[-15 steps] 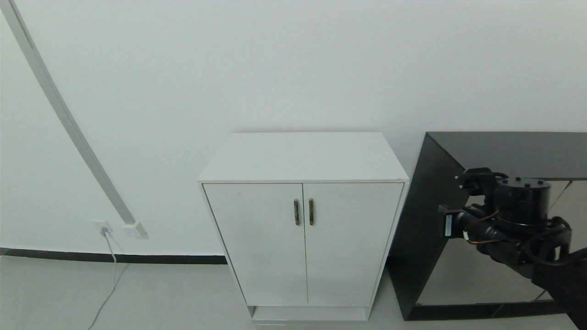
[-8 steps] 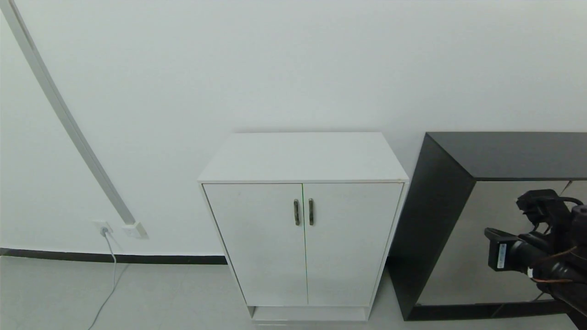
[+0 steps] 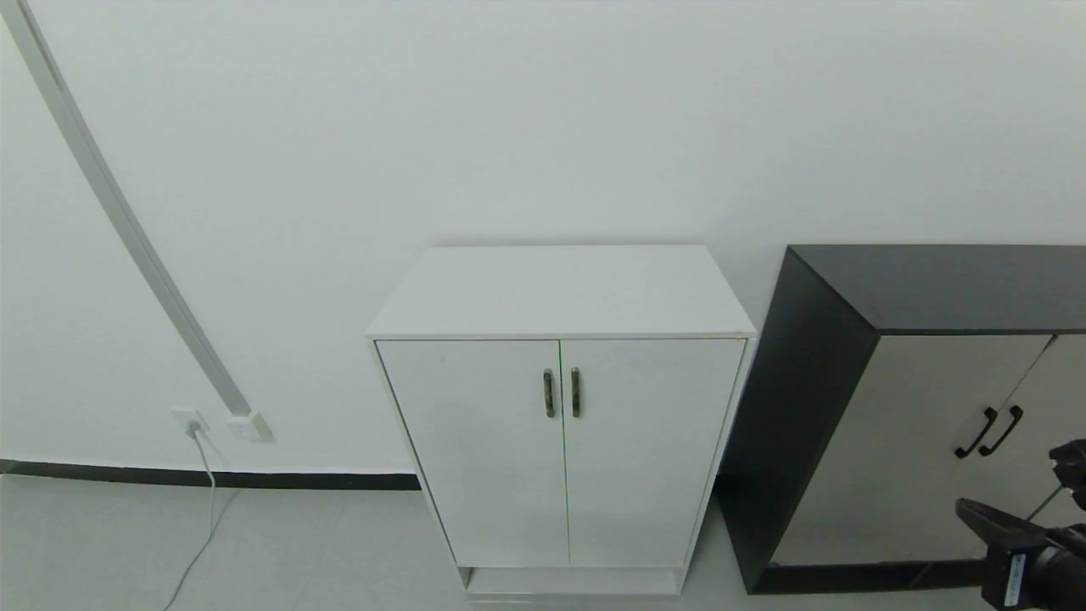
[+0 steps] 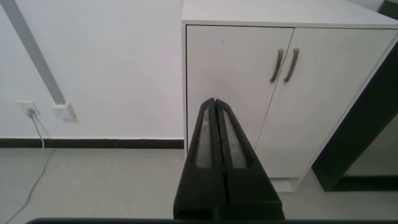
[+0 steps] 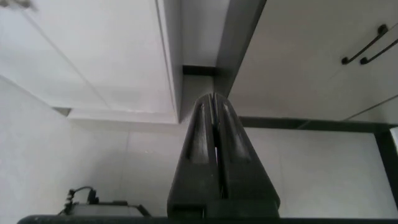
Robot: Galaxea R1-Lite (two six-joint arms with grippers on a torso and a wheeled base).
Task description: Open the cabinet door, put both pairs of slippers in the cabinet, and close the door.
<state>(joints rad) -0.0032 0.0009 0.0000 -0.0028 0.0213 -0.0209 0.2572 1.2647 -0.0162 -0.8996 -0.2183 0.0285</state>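
The white cabinet (image 3: 560, 293) stands against the wall with both doors shut. Its two dark handles (image 3: 562, 393) meet at the middle seam. In the left wrist view my left gripper (image 4: 215, 101) is shut and holds nothing. It sits in front of the cabinet's left door (image 4: 236, 87), well short of the handles (image 4: 283, 65). My right gripper (image 5: 214, 96) is shut and holds nothing, low over the floor. It faces the gap between the white cabinet (image 5: 106, 56) and the black one (image 5: 311, 62). My right arm (image 3: 1031, 560) shows at the lower right of the head view.
A black cabinet (image 3: 933, 288) with grey doors and dark handles (image 3: 988, 431) stands close to the right of the white one. A wall socket with a cable (image 3: 193, 424) and a slanted grey duct (image 3: 119, 212) are on the left. Bare grey floor (image 3: 254, 543) lies in front.
My right arm has dropped down and to the right, from in front of the black cabinet to the lower right corner of the head view. The cabinet doors stayed shut.
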